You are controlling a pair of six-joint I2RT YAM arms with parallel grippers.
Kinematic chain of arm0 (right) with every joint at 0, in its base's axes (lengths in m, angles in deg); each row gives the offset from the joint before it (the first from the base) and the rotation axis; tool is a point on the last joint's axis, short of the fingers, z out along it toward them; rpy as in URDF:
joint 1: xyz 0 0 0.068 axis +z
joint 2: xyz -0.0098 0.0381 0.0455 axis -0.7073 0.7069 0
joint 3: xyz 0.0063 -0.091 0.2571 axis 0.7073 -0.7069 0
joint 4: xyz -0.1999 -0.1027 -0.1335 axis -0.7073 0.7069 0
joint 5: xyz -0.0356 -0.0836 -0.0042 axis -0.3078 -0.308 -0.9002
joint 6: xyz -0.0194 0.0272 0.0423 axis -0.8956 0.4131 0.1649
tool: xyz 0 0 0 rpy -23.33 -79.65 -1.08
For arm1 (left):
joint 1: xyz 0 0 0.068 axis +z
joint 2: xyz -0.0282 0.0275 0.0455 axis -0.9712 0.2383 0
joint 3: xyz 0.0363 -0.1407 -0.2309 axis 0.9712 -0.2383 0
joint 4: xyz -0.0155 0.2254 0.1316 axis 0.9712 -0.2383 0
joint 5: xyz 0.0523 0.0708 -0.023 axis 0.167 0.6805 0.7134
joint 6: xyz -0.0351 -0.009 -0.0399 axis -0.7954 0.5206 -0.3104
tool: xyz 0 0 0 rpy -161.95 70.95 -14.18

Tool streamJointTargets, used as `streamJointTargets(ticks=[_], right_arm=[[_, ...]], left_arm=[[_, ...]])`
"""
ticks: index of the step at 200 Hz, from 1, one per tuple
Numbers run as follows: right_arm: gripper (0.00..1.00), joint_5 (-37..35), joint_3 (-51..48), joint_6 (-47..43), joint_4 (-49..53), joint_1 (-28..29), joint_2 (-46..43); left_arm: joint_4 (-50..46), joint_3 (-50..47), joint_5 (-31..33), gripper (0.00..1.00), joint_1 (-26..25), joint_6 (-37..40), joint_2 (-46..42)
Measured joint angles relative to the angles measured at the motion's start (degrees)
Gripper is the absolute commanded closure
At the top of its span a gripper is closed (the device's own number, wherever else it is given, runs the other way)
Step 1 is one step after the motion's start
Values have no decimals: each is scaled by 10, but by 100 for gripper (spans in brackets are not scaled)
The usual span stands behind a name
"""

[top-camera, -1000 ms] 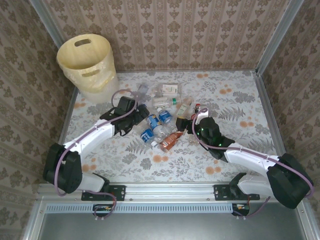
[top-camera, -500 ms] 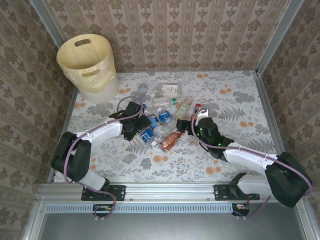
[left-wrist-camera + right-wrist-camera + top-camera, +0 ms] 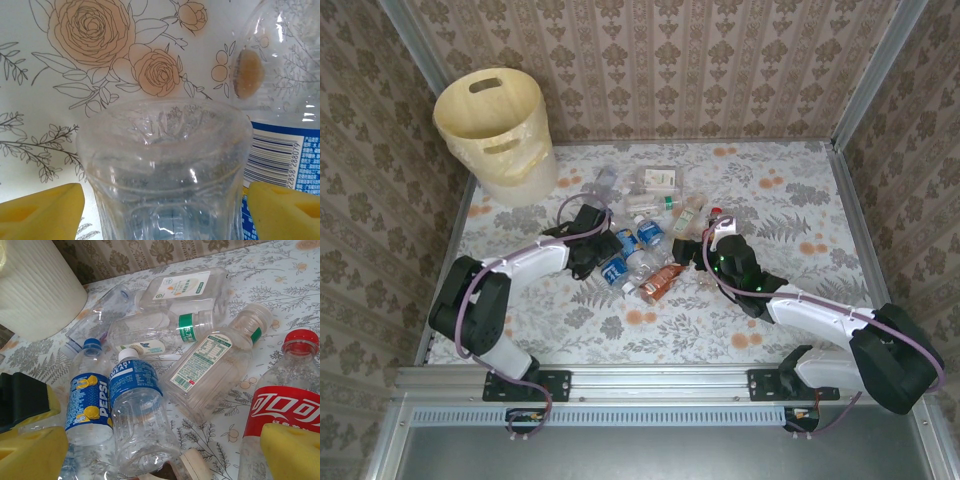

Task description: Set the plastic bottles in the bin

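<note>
floral tablecloth (image 3: 790, 200), damask wallpaper (image 3: 720, 60) all round, yellow bin (image 3: 510, 150) upper left, plastic bottles (image 3: 645, 240) heaped centre, left gripper (image 3: 165, 205) straddling clear bottle (image 3: 165, 145), grip unclear, right gripper (image 3: 160, 450) spread wide

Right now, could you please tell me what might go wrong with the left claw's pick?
1. The left claw straddles the clear bottle; its slick plastic may squirt out when squeezed.
2. The blue-labelled bottle lies close beside it, so the nearer pad could snag or drag it.
3. The right claw hangs open over the pile, its pad near the red-capped bottle, which may get knocked.
</note>
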Motion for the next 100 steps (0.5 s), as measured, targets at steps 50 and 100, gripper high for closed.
streamJointTargets(ticks=[50,100], right_arm=[[0,5,0,-2,0,0,0],[0,5,0,-2,0,0,0]], left_arm=[[13,-12,5,24,0,0,6],[24,-14,16,29,0,2,19]])
